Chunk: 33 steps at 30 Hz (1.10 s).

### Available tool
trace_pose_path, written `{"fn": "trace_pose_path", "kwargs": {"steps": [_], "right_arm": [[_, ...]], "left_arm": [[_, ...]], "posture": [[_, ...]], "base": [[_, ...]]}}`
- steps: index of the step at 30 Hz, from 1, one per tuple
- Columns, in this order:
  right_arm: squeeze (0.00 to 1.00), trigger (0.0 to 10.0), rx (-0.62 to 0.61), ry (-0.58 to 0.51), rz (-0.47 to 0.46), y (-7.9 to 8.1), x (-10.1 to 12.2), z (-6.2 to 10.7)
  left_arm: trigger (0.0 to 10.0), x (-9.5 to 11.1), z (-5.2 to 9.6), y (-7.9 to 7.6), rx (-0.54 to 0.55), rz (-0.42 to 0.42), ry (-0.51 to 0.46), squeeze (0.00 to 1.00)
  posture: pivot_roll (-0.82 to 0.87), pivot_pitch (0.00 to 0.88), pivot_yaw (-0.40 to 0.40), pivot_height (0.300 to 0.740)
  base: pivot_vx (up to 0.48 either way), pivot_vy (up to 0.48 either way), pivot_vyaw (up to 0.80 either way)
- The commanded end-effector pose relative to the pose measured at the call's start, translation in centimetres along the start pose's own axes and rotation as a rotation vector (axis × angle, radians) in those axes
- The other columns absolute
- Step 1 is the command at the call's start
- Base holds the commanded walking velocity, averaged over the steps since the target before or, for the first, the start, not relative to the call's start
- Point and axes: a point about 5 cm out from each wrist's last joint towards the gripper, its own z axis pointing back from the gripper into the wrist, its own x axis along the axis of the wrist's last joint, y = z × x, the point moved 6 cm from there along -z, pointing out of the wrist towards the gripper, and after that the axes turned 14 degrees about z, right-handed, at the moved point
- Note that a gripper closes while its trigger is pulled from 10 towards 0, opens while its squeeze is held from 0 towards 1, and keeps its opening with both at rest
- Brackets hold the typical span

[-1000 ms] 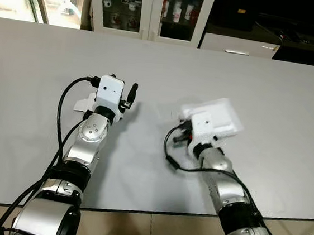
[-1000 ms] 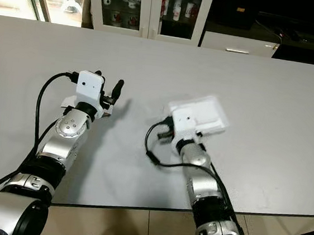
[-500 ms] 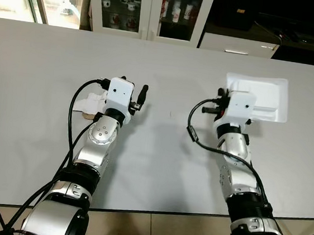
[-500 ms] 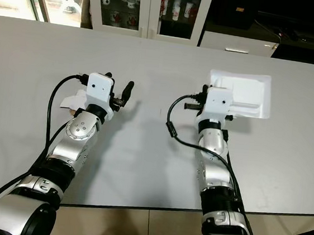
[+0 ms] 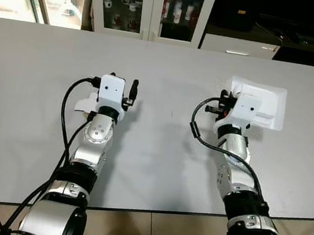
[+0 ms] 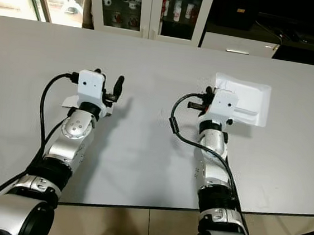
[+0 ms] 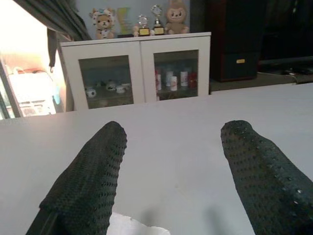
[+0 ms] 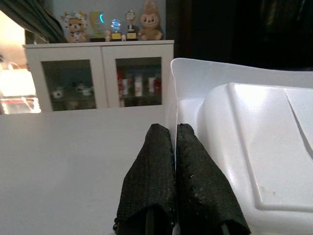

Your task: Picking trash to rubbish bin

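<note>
The grey worktop (image 5: 168, 68) spans the scene. At 2 o'clock, the white plastic tray (image 5: 268, 104) is pinched at its rim by the right tool (image 8: 174, 147), its fingers pressed tight. At 10 o'clock the left tool (image 7: 171, 161) hovers spread wide above a white paper scrap (image 7: 134, 226).

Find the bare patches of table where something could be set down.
Bare table runs between the two arms, along the far edge by the cabinet, and left of the left gripper. Crowded spots: the white tray by the right gripper, and the paper scrap under the left.
</note>
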Motion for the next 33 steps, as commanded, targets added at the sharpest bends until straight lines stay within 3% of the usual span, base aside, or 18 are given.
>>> {"fn": "trace_pose_path", "kwargs": {"steps": [1, 6, 14, 33], "right_arm": [[0.0, 10.0, -0.021, -0.027, -0.049, -0.7, 0.6, -0.2], [0.0, 10.0, -0.052, -0.027, -0.062, -1.9, 0.6, -0.3], [0.0, 10.0, -0.056, -0.022, -0.059, -2.3, 0.3, -0.3], [0.0, 10.0, -0.024, -0.007, -0.05, -0.9, -0.2, -0.3]], "left_arm": [[10.0, 0.5, -0.2, -0.1, 0.007, -0.003, -0.019, 0.0], [10.0, 0.7, -0.1, 0.3, 0.025, 0.007, -0.026, 0.0], [10.0, 0.5, -0.1, 0.6, 0.037, 0.01, -0.023, 0.0], [10.0, 0.3, 0.1, 0.3, 0.023, 0.02, -0.019, 0.0]], "posture": [[-0.03, 0.028, -0.077, 0.74], [-0.03, 0.016, -0.077, 0.74], [-0.03, 0.0, -0.079, 0.74], [-0.02, 0.0, -0.075, 0.74]], "base": [[0.0, 0.0, 0.0], [0.0, 0.0, 0.0], [0.0, 0.0, 0.0], [-0.065, 0.0, 0.0]]}}
